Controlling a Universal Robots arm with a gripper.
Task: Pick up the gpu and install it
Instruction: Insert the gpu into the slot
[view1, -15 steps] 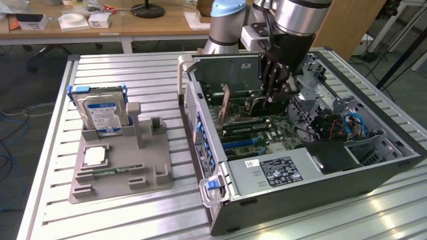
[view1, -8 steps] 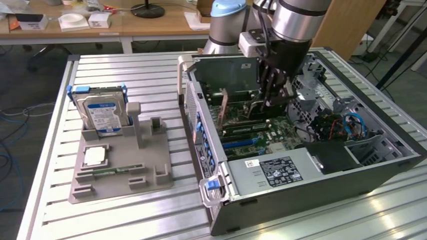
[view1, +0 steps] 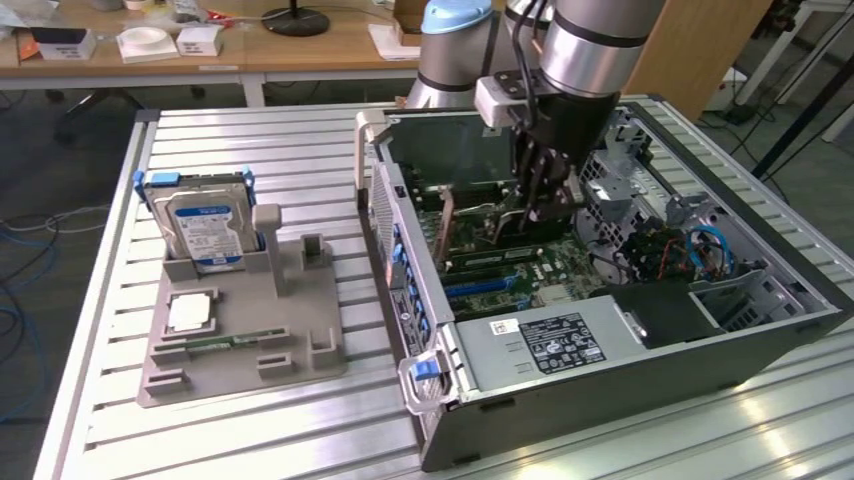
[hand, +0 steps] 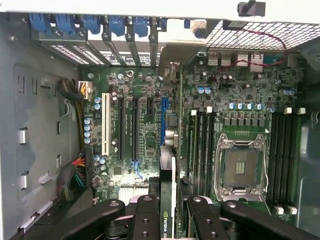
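Gpu (hand: 167, 185) edge-down, lengthwise along blue slot (hand: 164, 114)

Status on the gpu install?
Pincer shut on gpu, inside open case. Edge-on, in line with blue slot; seated or not, can't tell. Nothing seen blocking slot.

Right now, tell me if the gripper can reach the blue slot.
Probably yes: the gripper holds the gpu over the open motherboard, and the blue slot lies bare, nothing lying across it.

On the gpu (hand: 167, 170) edge between the fingers of the tool (hand: 172, 206): green logo, then letters resembling "QU". Power supply label (view1: 558, 340) near the tool and hard drive label (view1: 207, 235) well apart from it: print unreadable.
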